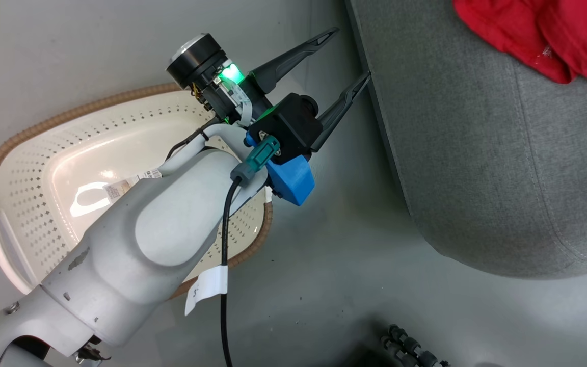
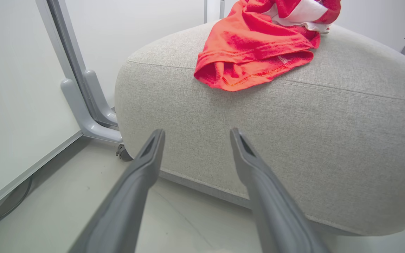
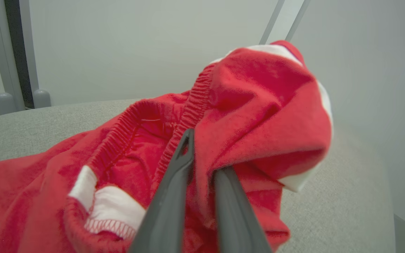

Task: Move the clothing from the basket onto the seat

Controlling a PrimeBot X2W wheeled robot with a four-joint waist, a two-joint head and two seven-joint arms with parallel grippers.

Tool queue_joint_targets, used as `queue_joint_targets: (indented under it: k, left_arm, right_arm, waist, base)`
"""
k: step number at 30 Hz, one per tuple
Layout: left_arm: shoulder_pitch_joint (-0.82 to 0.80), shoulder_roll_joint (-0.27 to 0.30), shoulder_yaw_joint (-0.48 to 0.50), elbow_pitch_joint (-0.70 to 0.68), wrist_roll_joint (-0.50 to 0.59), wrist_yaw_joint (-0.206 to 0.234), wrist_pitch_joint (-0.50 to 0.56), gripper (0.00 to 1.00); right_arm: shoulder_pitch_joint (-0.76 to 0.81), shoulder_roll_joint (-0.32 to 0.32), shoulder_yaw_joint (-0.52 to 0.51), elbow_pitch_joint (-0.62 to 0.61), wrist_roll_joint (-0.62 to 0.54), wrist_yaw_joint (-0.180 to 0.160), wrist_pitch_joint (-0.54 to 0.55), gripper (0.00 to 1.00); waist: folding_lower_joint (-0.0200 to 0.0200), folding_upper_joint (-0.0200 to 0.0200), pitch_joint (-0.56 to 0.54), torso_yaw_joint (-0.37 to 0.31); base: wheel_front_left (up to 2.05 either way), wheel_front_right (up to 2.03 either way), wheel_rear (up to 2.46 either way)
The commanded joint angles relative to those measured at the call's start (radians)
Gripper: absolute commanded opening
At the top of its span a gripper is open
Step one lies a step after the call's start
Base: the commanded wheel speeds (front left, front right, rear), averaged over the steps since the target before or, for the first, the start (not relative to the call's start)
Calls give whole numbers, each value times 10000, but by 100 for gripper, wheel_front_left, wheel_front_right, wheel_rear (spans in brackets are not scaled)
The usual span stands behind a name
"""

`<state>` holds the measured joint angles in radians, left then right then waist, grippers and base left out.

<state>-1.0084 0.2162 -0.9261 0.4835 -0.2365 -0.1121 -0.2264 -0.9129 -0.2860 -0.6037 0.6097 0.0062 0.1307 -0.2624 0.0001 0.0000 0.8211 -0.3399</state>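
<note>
Pale floor [image 1: 324, 285] first: basket [image 1: 33, 204] at 9 o'clock, left gripper [image 1: 350, 53] at 12 with fingers spread, bare. At 1 o'clock on the seat [image 1: 477, 178], clothing [image 1: 543, 35] pinched by the right gripper [image 3: 206, 151], fingers nearly together. Best to part them fully, then lift straight clear without dragging folds.

Basket [image 1: 23, 204] partly behind left forearm [image 1: 161, 229] (clothing [image 1: 528, 30] partly off-frame)
</note>
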Motion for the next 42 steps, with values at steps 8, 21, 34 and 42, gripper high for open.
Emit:
queue_joint_targets:
  k: [8, 21, 34, 42]
  left_arm:
    - [428, -212, 134, 165, -343, 243, -319, 100]
    - [2206, -459, 2023, -672, -841, 904, -396, 100]
    - [4496, -788, 5217, -1549, -304, 1038, -396, 100]
    - [5907, -984, 7099, -1994, 290, 919, -392, 100]
  right_arm:
    - [1768, 428, 80, -946, 147, 1, -37, 100]
    - [4171, 819, 1762, -3327, 265, 1, -36, 100]
    - [4744, 1042, 4281, -3279, 557, 1, -36, 100]
    - [5008, 1477, 5348, -3044, 726, 1, -36, 100]
  waist:
    - [-1, 0, -1191, 32]
    - [-1, 0, -3650, 790]
    - [-1, 0, -5332, 2272]
    - [-1, 0, -6204, 2745]
  base:
    - [0, 0, 0]
    - [0, 0, 0]
    - [0, 0, 0]
    - [0, 0, 0]
